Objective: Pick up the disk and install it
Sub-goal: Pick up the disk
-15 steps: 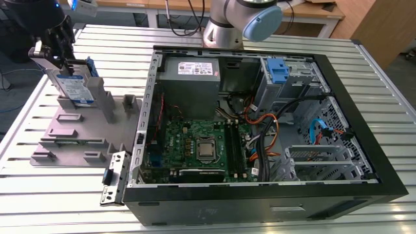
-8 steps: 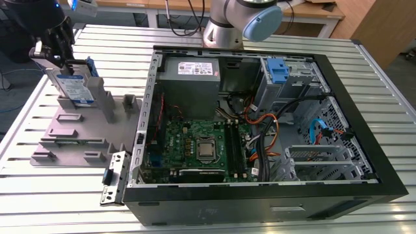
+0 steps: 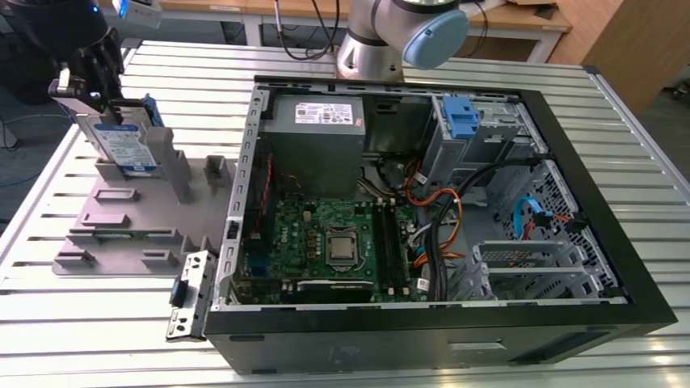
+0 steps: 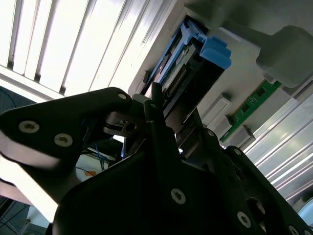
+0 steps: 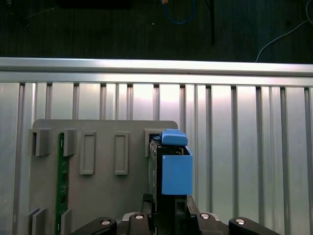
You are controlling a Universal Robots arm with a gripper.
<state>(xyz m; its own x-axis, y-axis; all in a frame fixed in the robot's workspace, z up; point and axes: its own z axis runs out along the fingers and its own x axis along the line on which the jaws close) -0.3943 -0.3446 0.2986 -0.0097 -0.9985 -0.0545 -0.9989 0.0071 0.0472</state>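
The disk point(image 3: 128, 144) is a flat silver drive with a white-and-blue label and blue side rails. It stands on edge in a slot of the grey fixture plate point(image 3: 119, 218), at the exterior view's left. My gripper point(image 3: 103, 101) comes down on its upper edge, one black finger on each flat side, shut on it. The first wrist view looks along the disk's blue rail point(image 5: 176, 174), which runs out from between my fingers point(image 5: 168, 205). In the second wrist view the disk point(image 4: 188, 68) with its blue tab lies just beyond the fingertips point(image 4: 156, 105).
An open black computer case point(image 3: 603, 202) lies to the exterior view's right of the fixture. Inside it are the motherboard point(image 3: 334, 242), a grey power supply point(image 3: 318, 121), cables and a drive bay with an upright blue latch point(image 3: 460, 117). A green memory stick point(image 5: 61, 181) sits in the fixture. A loose bracket point(image 3: 189, 295) lies by the case.
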